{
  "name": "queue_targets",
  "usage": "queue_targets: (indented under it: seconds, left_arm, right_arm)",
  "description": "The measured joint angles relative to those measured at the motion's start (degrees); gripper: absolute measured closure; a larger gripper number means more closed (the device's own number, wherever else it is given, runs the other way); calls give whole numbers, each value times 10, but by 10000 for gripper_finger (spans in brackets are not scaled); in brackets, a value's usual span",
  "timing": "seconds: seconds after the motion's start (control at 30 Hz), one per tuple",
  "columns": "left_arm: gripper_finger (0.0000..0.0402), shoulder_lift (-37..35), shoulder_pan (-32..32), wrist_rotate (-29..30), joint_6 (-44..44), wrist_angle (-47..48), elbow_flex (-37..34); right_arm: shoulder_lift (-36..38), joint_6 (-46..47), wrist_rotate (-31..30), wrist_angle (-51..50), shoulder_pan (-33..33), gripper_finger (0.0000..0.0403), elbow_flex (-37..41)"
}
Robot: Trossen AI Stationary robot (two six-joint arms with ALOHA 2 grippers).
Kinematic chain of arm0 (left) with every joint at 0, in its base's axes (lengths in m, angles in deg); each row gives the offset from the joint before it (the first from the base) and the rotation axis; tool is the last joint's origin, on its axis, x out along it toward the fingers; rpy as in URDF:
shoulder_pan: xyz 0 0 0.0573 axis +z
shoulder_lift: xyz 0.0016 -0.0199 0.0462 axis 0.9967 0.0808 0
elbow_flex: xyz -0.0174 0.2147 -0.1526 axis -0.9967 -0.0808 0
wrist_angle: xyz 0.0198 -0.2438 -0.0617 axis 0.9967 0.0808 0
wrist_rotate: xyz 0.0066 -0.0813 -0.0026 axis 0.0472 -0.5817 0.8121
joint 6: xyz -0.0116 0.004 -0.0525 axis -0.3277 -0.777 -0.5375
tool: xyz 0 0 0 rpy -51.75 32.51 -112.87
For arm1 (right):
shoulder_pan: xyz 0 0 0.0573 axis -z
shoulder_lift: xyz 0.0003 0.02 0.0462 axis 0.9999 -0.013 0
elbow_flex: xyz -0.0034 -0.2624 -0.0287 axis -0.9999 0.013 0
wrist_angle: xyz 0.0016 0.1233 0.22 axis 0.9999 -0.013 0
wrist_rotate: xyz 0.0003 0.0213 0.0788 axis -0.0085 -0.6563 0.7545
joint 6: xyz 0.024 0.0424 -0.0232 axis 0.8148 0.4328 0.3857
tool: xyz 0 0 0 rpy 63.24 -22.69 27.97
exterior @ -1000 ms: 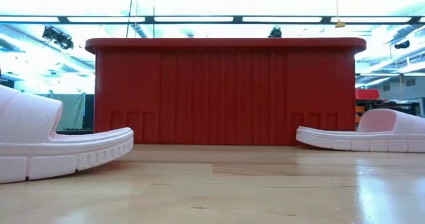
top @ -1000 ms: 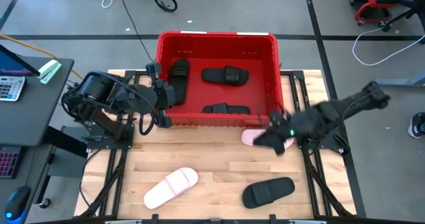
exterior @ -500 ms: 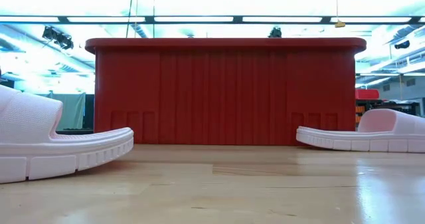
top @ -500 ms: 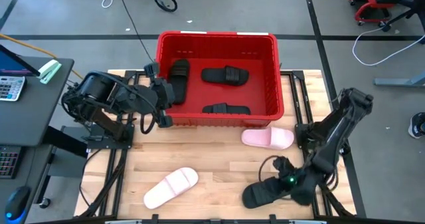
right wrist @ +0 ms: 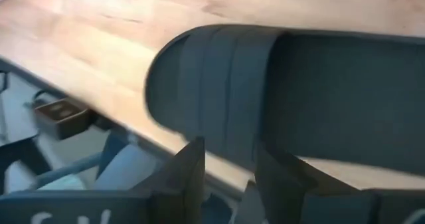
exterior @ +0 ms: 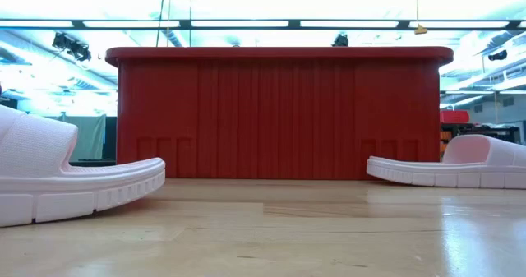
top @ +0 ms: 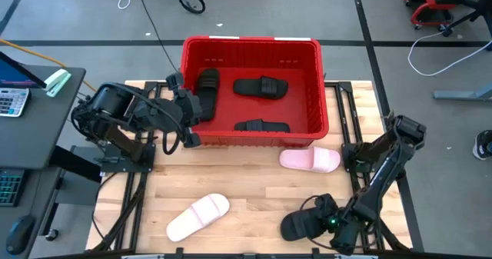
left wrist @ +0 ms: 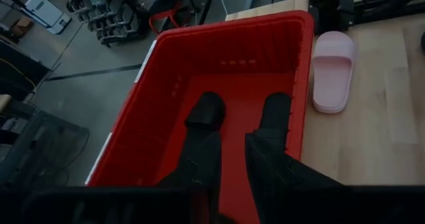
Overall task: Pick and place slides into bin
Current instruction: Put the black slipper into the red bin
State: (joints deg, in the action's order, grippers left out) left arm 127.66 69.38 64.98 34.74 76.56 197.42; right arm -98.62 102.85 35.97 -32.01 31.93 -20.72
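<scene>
Near edge of the counter (top: 254, 194): the right claw (top: 329, 222) sits at the black slide (top: 307, 222), fingers parted beside its end, not clamped. A pale slide (top: 197, 216) lies to the left, another (top: 310, 160) against the red bin (top: 316, 97). Three black slides (top: 260, 87) lie inside. The left claw (top: 187, 109), fingers slightly apart and empty, hangs over the bin's left wall.

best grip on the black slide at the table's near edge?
Probably the wide strap of the black slide: it arches over the sole, giving the jaws a raised band to close across. It lies flat, near the table's front edge. Coming from above at its right end seems best, where the right gripper already hangs. The left gripper waits at the bin.
</scene>
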Motion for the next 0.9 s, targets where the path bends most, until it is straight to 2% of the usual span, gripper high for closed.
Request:
queue_targets:
  seconds: [0.3,0.53,0.73,0.9]
  left_arm:
    - [335,0,0,0,5,0,0]
    - [329,3,0,0,5,0,0]
    - [328,3,0,0,5,0,0]
    - [335,3,0,0,5,1,0]
  right_arm:
    - [-42,0,17,8,16,273,0]
    - [-42,0,15,9,21,273,0]
    - [-45,-23,-54,42,21,273,1]
    - [-44,-32,-62,118,25,273,46]
